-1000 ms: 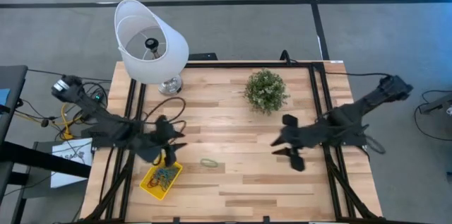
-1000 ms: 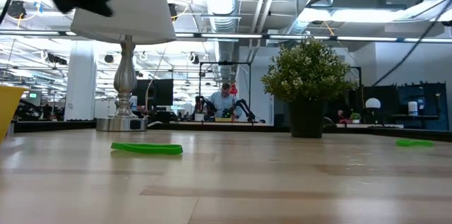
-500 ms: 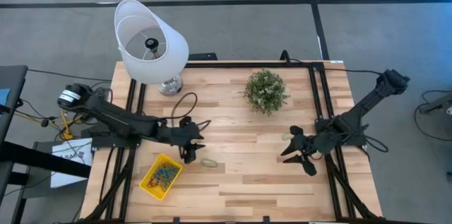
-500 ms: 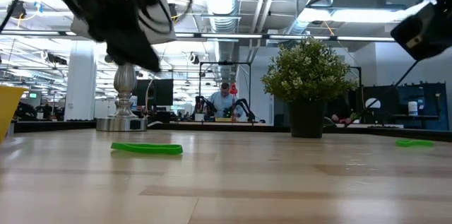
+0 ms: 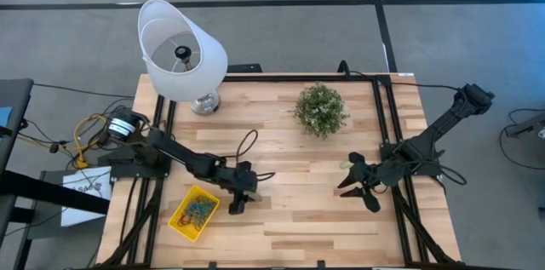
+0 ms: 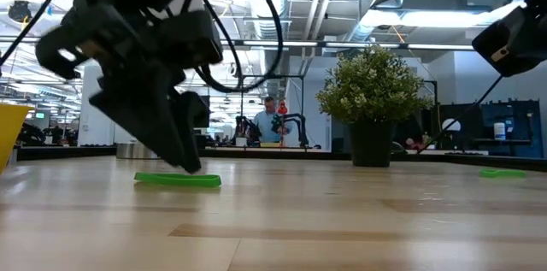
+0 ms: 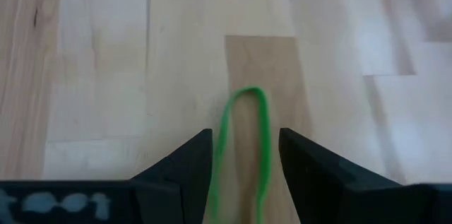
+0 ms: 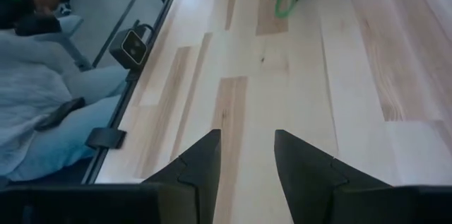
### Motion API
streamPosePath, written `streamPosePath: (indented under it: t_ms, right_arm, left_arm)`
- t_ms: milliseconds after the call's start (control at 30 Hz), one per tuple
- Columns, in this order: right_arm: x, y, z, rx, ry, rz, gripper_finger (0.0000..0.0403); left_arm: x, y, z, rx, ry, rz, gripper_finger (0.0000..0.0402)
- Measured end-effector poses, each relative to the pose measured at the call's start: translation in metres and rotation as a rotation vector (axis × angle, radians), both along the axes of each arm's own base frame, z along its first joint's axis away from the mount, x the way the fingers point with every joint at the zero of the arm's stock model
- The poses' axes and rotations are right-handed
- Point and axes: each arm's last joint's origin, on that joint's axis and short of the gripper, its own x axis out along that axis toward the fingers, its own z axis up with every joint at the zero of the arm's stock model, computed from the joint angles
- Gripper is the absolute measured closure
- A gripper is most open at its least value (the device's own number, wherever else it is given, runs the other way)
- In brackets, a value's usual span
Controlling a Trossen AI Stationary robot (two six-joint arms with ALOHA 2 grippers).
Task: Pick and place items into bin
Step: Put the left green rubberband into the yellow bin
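A green loop lies flat on the wooden table; it also shows in the high view and the low view. My left gripper is open, low over the loop, one finger on each side of it. The yellow bin, near the table's near-left corner, holds several coloured loops. My right gripper is open and hangs above the table's right side. A second green loop lies beside it, also seen far right in the low view.
A white lampshade on a metal base stands at the far-left corner. A small potted plant stands at the far middle. A cable loops over the wood behind my left arm. A person in grey sits beyond the table's edge.
My left gripper has moved from above the bin toward the table's right and come down over the green loop. My right gripper drew back toward the right edge, then held still. Neither loop has moved.
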Motion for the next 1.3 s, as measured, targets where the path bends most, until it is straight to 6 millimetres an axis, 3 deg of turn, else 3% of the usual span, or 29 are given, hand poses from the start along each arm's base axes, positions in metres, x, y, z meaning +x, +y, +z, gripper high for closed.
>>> streamPosePath:
  t_ms: [633,1133,1300]
  right_arm:
    - [0.0,0.0,0.0,0.056,0.02,-0.036,0.0277]
    - [0.0,0.0,0.0,0.056,0.02,-0.036,0.0277]
    - [0.0,0.0,0.0,0.056,0.02,-0.036,0.0277]
  left_arm:
    - [-0.004,0.0,-0.01,0.2,0.095,0.063,0.0252]
    - [-0.008,-0.006,-0.012,0.215,0.094,0.081,0.0371]
    - [-0.004,-0.013,-0.002,0.226,0.073,0.051,0.0397]
